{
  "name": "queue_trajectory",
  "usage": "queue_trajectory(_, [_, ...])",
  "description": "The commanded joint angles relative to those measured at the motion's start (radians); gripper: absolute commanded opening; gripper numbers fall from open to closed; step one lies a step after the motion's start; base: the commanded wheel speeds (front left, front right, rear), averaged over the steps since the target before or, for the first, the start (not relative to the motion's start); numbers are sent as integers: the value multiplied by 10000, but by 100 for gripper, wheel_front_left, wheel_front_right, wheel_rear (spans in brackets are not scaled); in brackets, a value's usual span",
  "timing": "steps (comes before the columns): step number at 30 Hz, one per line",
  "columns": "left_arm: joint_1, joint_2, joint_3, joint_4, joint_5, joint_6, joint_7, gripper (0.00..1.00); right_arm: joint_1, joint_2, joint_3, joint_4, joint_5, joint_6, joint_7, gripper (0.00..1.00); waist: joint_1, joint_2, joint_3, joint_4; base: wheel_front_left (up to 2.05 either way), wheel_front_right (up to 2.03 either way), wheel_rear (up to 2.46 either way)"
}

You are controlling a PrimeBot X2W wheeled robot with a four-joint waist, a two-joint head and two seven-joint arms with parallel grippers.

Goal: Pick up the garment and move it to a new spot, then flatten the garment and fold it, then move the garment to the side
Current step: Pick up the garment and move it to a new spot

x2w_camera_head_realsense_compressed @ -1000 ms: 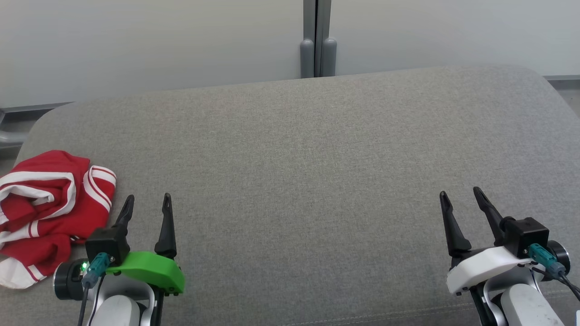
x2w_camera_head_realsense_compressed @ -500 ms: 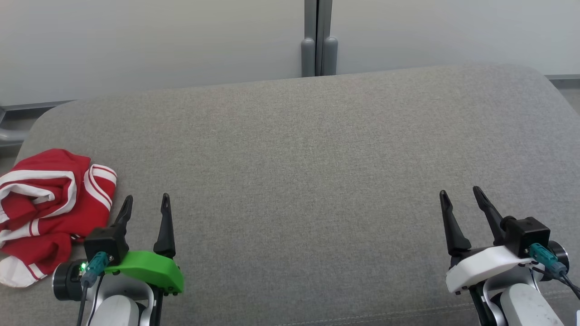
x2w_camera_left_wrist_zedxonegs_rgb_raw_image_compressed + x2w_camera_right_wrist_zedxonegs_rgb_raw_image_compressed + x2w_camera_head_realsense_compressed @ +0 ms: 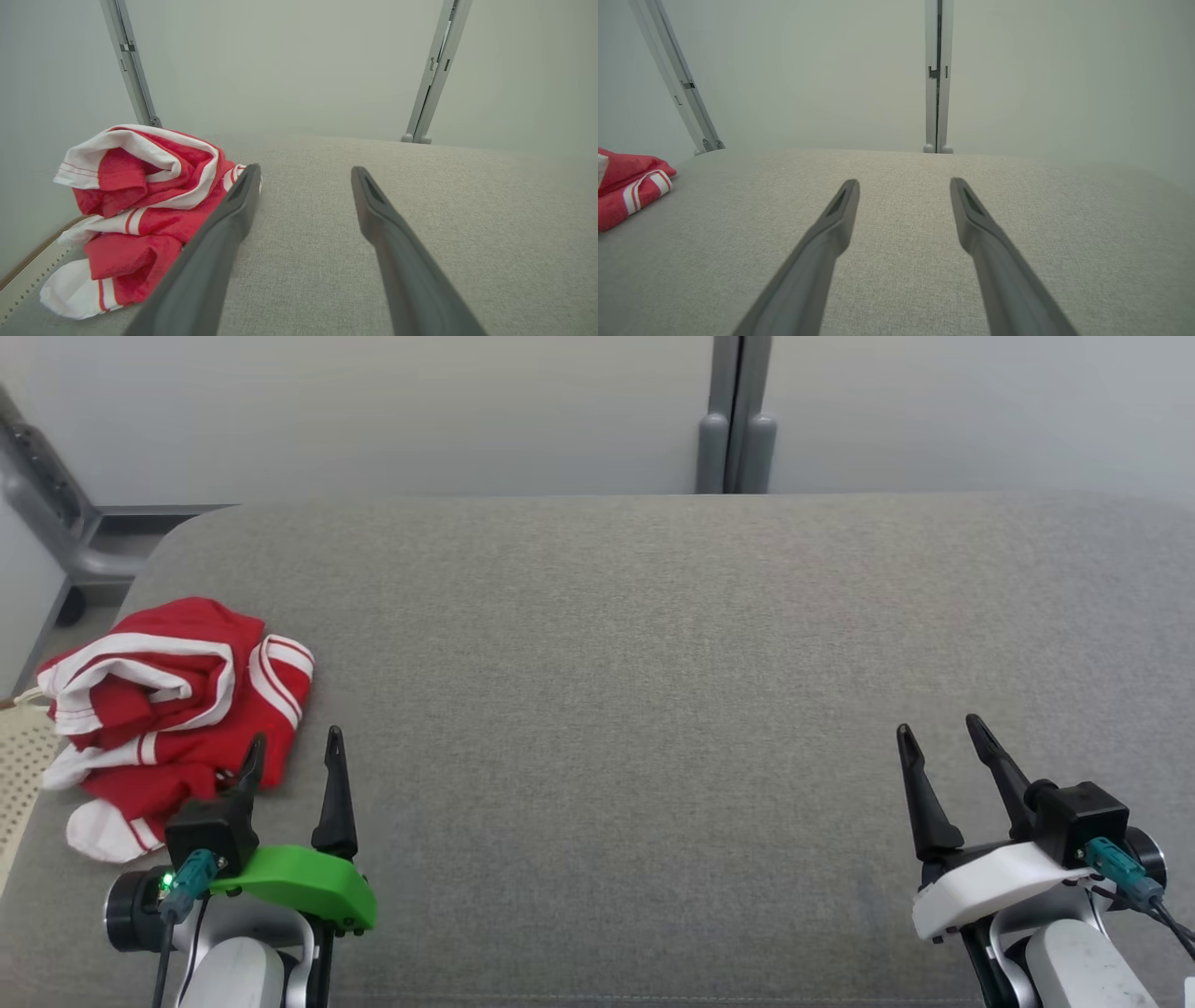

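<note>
On grey cushion (image 3: 653,644): crumpled red-and-white garment (image 3: 177,700).

- A grey fabric-covered surface (image 3: 607,691) spreads wide.
- A pale wall (image 3: 420,411) behind it, split by an upright grey post (image 3: 735,420).
- A slanted grey bar (image 3: 47,495) at far left.
- A beige perforated panel (image 3: 19,775) by the left edge.

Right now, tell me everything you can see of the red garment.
The garment is red cloth with white stripes and white trim, crumpled in a loose heap. It lies on the grey fabric surface near its left edge. The open left end effector sits just beside it; contact is unclear.
</note>
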Motion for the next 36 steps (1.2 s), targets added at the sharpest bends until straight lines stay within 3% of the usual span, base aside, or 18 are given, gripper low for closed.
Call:
queue_trajectory(1, [-114, 94, 34, -5, -49, 55, -23, 100, -12, -22, 94, -78, 18, 1, -47, 100, 0, 0, 12, 682, 0, 0, 0])
queue_trajectory(10, [-11, 101, 121, -157, -192, 233, -79, 100, -184, 56, 626, -171, 111, 1, -46, 100, 0, 0, 17, 2246, 0, 0, 0])
queue_trajectory(19, [238, 179, 214, -270, -330, 368, -104, 100, -198, 139, 1016, -187, 231, 1, -46, 100, 0, 0, -8, 3151, 0, 0, 0])
queue_trajectory(26, [348, 175, 179, -377, -399, 452, -47, 100, -226, 165, 1129, -172, 249, -1, -46, 100, 0, 0, 24, 3521, 0, 0, 0])
queue_trajectory(36, [355, 192, 145, -430, -492, 536, 7, 100, -286, 99, 1272, -152, 301, -1, -46, 100, 0, 0, 72, 3489, 0, 0, 0])
